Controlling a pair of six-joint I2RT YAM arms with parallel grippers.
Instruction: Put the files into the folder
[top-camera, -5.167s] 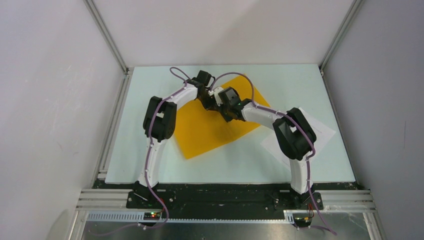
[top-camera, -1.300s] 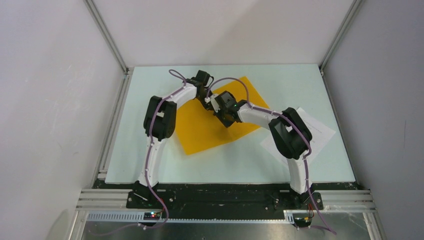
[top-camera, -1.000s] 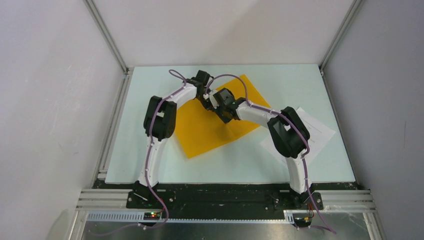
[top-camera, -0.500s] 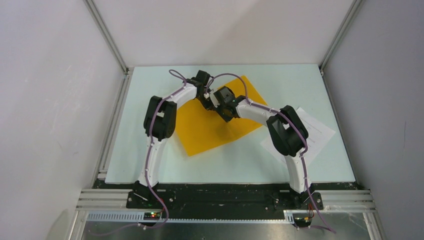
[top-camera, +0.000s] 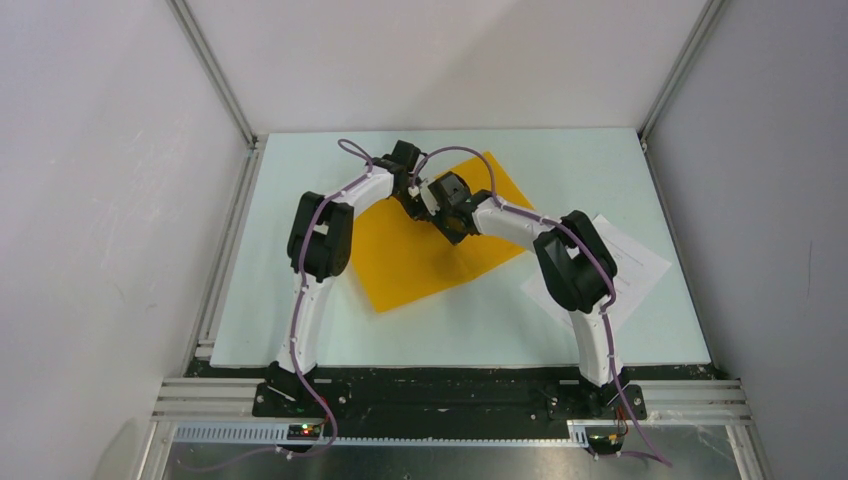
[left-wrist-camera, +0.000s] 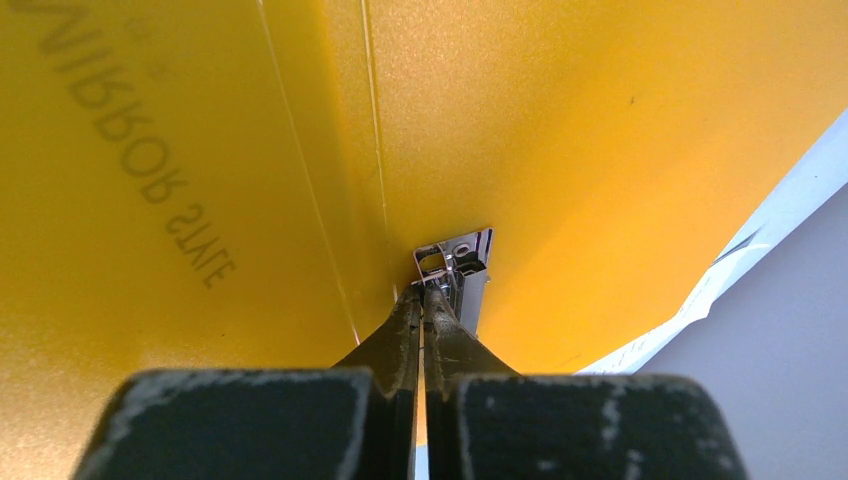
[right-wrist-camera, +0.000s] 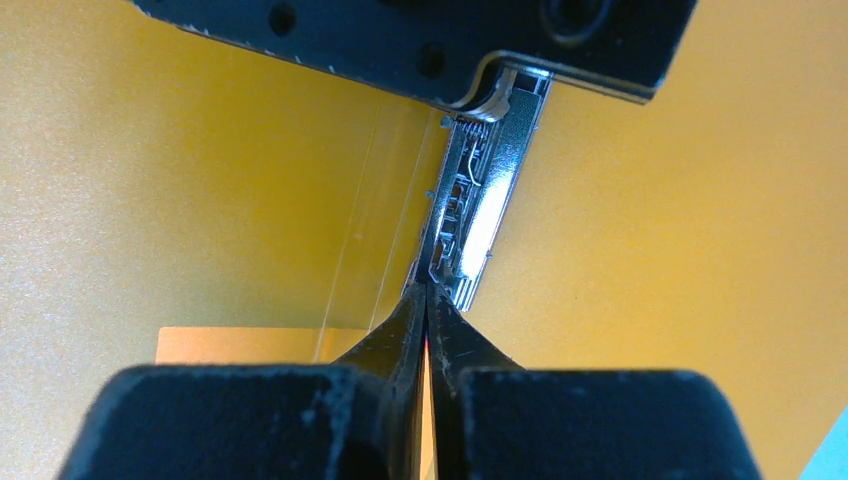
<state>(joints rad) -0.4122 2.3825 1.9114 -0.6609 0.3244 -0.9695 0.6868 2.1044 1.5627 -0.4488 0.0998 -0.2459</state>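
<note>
We find the folder lying flat on the pale table, turned so it sits like a diamond, near the centre under both arms. The files rest on the table close by to its right, partly hidden behind the right arm's elbow. In the left wrist view the left gripper has its fingers pressed together, their tips at the near end of a small metal clip on the orange card beside a crease line. The right gripper is likewise closed to a thin slit, its tips at the same clip from the opposite side, with the other gripper's black body just beyond. We cannot tell whether either pinches any card – only a sliver of orange shows between the fingers.
</note>
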